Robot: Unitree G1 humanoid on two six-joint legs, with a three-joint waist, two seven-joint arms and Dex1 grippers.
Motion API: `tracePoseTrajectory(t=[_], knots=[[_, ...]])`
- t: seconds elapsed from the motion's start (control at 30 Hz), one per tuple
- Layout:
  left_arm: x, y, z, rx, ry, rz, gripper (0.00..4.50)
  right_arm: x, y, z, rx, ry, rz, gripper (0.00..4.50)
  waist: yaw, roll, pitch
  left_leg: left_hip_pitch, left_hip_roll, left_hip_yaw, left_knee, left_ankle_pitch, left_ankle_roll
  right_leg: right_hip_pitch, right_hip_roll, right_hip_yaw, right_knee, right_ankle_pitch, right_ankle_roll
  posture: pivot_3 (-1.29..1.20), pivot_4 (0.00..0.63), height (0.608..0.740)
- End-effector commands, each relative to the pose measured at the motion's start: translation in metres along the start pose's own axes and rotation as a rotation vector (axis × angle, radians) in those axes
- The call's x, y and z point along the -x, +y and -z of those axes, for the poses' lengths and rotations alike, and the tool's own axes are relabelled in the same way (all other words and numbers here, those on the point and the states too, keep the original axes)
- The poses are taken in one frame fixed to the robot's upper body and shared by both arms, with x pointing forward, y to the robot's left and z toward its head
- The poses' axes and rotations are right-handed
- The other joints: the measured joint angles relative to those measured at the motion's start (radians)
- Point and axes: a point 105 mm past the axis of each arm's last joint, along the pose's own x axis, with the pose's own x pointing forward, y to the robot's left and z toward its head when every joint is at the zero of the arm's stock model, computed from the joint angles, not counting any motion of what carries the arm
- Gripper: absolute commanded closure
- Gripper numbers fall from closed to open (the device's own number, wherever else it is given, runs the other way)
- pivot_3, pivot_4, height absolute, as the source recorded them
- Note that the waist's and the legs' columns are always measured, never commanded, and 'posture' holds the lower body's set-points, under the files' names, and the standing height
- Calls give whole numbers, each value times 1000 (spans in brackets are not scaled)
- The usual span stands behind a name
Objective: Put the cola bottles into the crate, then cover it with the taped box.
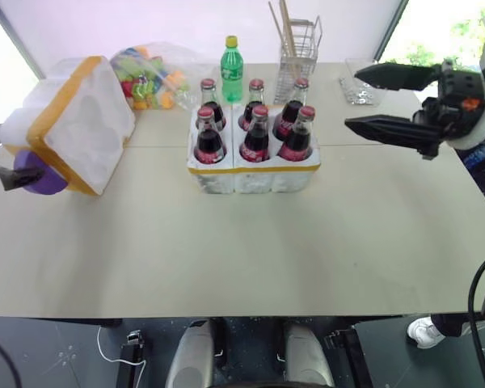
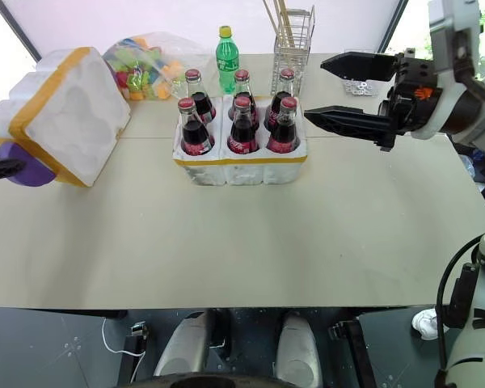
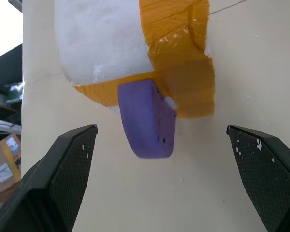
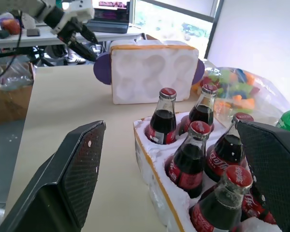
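Centrally, six cola bottles (image 1: pixel 255 129) upright in crate (image 1: pixel 253 174), one per well, two rows of three, red caps up; crate at about 12 o'clock on table (image 1: pixel 242 250), yellow band round its rim

Taped box (image 1: pixel 73 121) at roughly 10 o'clock, well apart from crate, resting tilted with hollow side turned toward crate; broad yellow tape along its edge, purple disc (image 1: pixel 39 176) on near end

Left gripper (image 3: pixel 169 159) just short of that disc, fingers spread wide either side of it, nothing between them, not touching box

Right gripper (image 1: pixel 370 101) at about 2 o'clock, raised beside crate, pointing across toward bottles; both black fingers far apart, empty, clear of bottles

Behind crate, near 12 o'clock: green bottle (image 1: pixel 231 61) with yellow cap, upright, just beyond back row. Wire rack (image 1: pixel 295 52) with sticks just right of it, near 1 o'clock. Clear bag (image 1: pixel 153 73) of coloured items at 11 o'clock, between box and green bottle. Clear tray (image 1: pixel 360 85) at far right edge, near 2 o'clock

Shoe (image 1: pixel 426 331) on floor at about 4 o'clock, past table edge
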Motion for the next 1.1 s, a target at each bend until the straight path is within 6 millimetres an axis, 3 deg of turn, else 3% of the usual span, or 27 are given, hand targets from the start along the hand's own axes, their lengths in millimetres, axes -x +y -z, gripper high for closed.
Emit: tracePoseTrajectory(t=[0.03,0.27,0.53,0.63,0.8,0.97,1.1], knots=[[-11,16,-8,49,-13,-43,0,-1,5,-4,29,-19,11,93,0,-1,0,0,0,2,0,0,1,0,1,0,0,0,0,0,150,736],[-44,22,-3,115,47,-25,0,1,4,-3,23,-38,71,93,-1,-3,0,0,-1,4,1,2,1,-1,1,0,3,0,0,0,150,736],[-65,16,0,107,103,15,0,4,5,-2,16,-56,109,93,2,-6,-1,0,-1,3,2,2,1,0,0,0,4,0,0,0,150,736],[-70,15,-3,98,100,27,793,1,8,0,8,-59,107,0,0,-8,-2,0,-1,3,2,2,1,0,0,0,4,0,0,0,150,736],[-72,14,-6,78,97,30,3190,-1,12,5,7,-42,93,0,2,-8,-2,0,-1,3,3,2,1,0,0,0,4,0,0,0,150,736],[-71,21,-5,41,94,-7,3190,3,12,10,-31,-17,88,0,0,-8,-2,0,-1,2,3,2,2,0,0,0,4,0,0,0,150,736],[-66,34,-22,-149,-9,-121,3190,7,3,16,4,30,129,0,0,-8,-2,0,-1,2,3,2,2,0,0,0,5,0,0,0,150,736]])
